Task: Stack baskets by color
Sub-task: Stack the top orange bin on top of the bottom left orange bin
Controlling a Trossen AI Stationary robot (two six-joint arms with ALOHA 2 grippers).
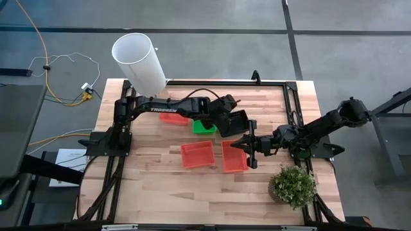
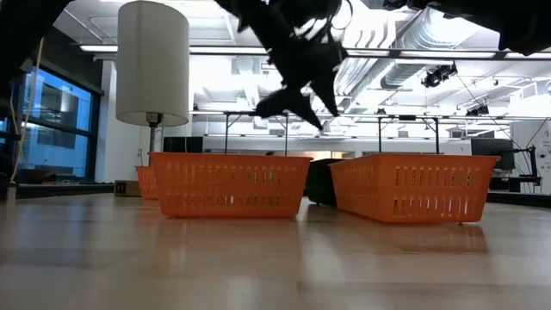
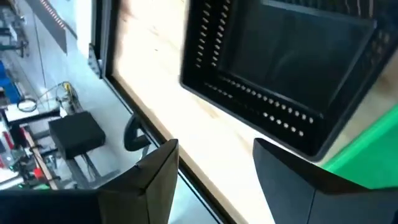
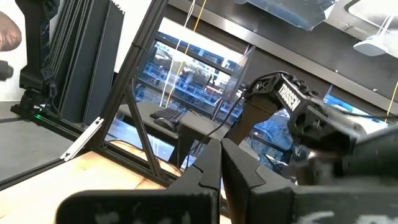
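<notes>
A black basket (image 1: 239,119) (image 3: 280,68) sits on the table at the far middle, beside a green basket (image 1: 204,126) (image 3: 367,162). My left gripper (image 1: 228,122) (image 3: 214,180) hangs open just short of the black basket's near-left rim, slanting down, with nothing between its fingers. One red basket (image 1: 172,116) lies partly under the left arm. Two more red baskets (image 1: 197,154) (image 1: 234,156) stand side by side nearer the front. My right gripper (image 1: 244,145) (image 4: 222,165) is shut and hovers over the right red basket's far right corner, holding nothing.
A tall white cylinder (image 1: 138,59) stands at the table's far left corner. A small potted plant (image 1: 293,185) sits at the near right. A black frame rail (image 1: 225,81) runs along the far edge. Bare wood lies at the front left.
</notes>
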